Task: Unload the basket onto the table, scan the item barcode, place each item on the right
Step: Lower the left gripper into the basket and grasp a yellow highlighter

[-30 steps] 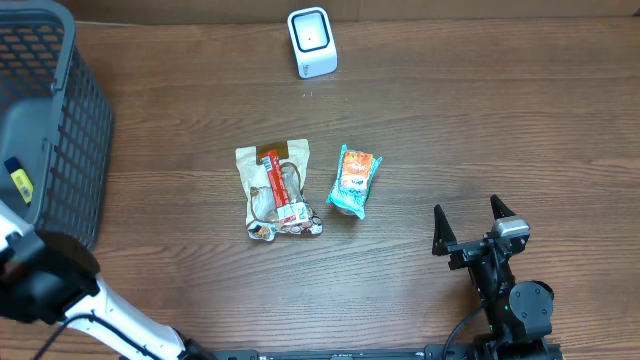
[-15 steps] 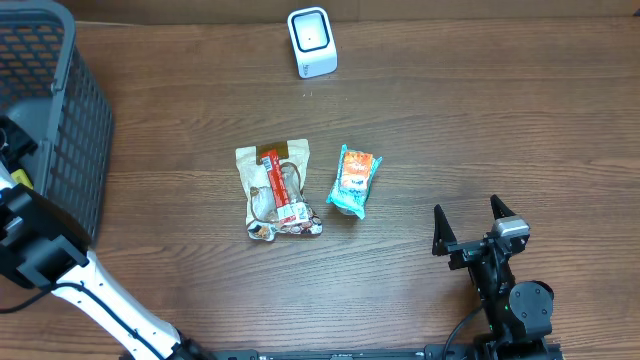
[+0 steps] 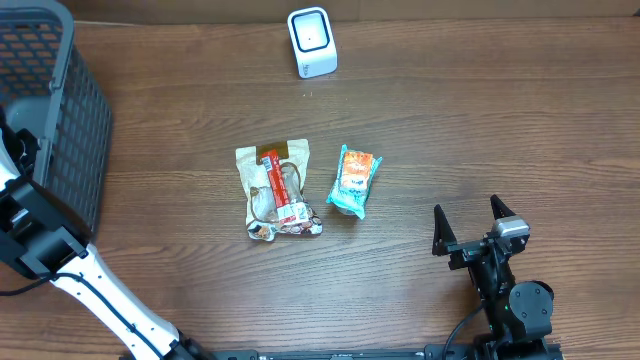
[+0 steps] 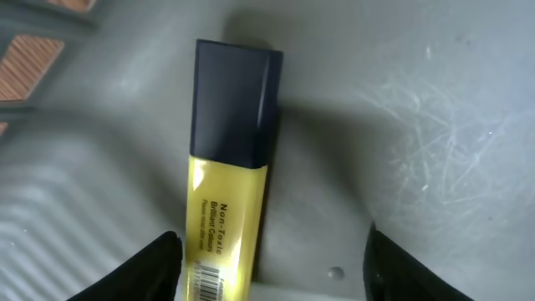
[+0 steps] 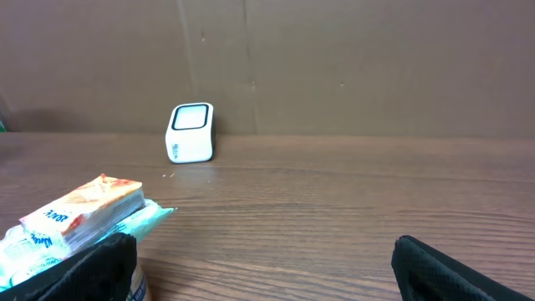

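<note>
From overhead, my right end effector (image 3: pixel 466 222) sits spread over the counter (image 3: pixel 480 120), well apart from the scanner (image 3: pixel 312 42). On the left wrist, the left end effector (image 4: pixel 272 263) is spread around a yellow highlighter (image 4: pixel 227 176) lying on the basket (image 4: pixel 435 125) floor. On the right wrist, the scanner stands ahead.

Looks like a mock shop checkout rigged up in a robotics lab. Given away by a white barcode scanner (image 3: pixel 312 42) on a wood-grain table (image 3: pixel 500 130), a grey mesh basket (image 3: pixel 85 120) at the edge, a brown snack pouch (image 3: pixel 278 190) and a teal packet (image 3: pixel 355 181), and plain cardboard sheeting (image 5: pixel 376 67) as the back wall
</note>
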